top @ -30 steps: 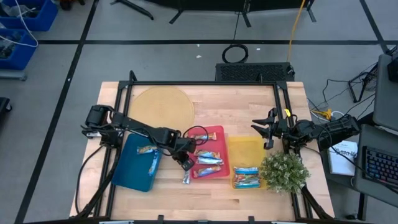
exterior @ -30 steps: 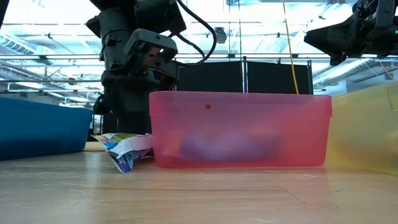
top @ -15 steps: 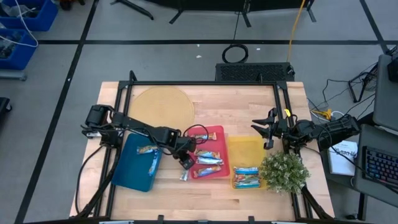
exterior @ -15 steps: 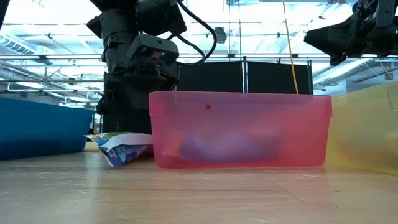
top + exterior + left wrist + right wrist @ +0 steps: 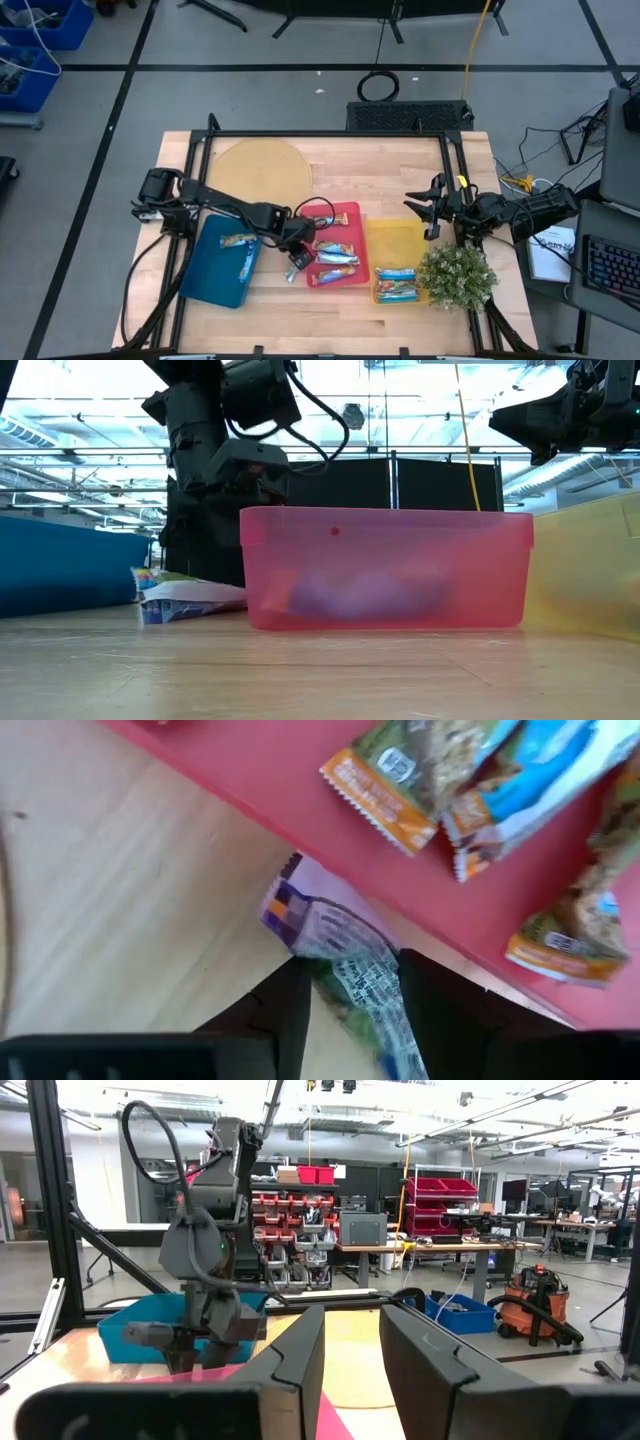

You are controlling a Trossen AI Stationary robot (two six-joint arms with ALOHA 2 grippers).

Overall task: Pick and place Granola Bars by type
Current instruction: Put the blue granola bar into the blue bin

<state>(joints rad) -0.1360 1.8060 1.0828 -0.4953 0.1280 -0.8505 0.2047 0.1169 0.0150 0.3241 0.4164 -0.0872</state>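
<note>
The desk is pale planked wood with a round tan mat at its far left. Three shallow plastic trays sit along the near side: a blue tray, a red tray and a yellow tray.

The blue tray holds two crinkly foil bars. The red tray holds several bars, orange-brown and light blue mixed. In the yellow tray, bars lie at the near end, with a bushy green plant just beside that tray's right edge.

One wrinkled bar with blue-and-white print lies flat on the bare wood between the blue and red trays, close against the red tray's wall. The left claw hangs just over it — in the left wrist view its two dark fingers stand parted on either side of the wrapper, not pinching it.

The right claw waits raised beyond the yellow tray's far right corner — its fingers are slightly apart and hold nothing.

Open wood runs along the desk's near edge.
</note>
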